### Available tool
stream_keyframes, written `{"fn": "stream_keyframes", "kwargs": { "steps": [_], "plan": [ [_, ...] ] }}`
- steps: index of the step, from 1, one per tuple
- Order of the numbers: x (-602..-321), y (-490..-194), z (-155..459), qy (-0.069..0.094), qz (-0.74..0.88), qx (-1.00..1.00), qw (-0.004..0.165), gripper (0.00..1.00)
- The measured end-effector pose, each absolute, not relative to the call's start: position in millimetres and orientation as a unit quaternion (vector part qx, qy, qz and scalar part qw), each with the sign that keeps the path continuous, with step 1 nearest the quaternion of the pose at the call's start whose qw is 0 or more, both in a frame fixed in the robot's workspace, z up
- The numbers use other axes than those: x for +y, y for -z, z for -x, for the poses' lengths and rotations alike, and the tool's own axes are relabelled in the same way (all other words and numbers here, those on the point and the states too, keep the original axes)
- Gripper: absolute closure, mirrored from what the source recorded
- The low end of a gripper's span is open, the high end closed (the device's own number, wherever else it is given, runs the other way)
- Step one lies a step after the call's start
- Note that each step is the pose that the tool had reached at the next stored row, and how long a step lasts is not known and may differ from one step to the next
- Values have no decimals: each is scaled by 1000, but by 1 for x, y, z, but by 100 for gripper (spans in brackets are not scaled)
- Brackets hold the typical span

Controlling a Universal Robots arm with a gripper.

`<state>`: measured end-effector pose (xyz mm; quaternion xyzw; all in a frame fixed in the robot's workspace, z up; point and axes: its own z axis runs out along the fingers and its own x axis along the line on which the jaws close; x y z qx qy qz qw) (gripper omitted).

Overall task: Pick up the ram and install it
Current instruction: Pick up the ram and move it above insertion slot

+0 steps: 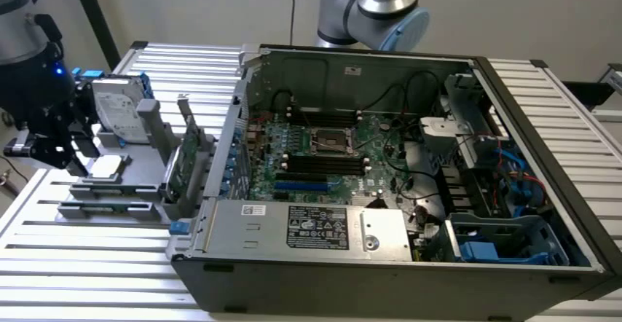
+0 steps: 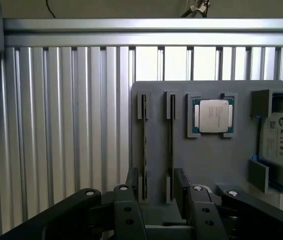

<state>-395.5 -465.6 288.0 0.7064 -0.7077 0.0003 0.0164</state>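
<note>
Two narrow slots of the gray holder [image 2: 209, 165] are lying between the jaws of the gripper [image 2: 157, 189], which are standing partly open w/ nothing held. The ram [image 2: 145, 132] is sitting on edge in a slot, not far from the processor chip [image 2: 213, 116]. The PC case [image 1: 389, 264] is standing open on the tabletop [image 2: 56, 125], at the exterior view's right.

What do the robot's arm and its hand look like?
The arm is a silver-grey metal tube with rounded joints capped in pale blue. The hand is black and blocky, with a small blue light on its body. Its two fingers are black bars fixed with round silver screws.
</note>
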Motion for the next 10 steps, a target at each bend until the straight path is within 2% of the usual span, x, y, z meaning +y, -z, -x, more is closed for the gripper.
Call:
{"fn": "stream_keyframes", "kwargs": {
  "steps": [10],
  "plan": [
    [-466,-270,395,0,-708,-706,16,58]
  ]
}}
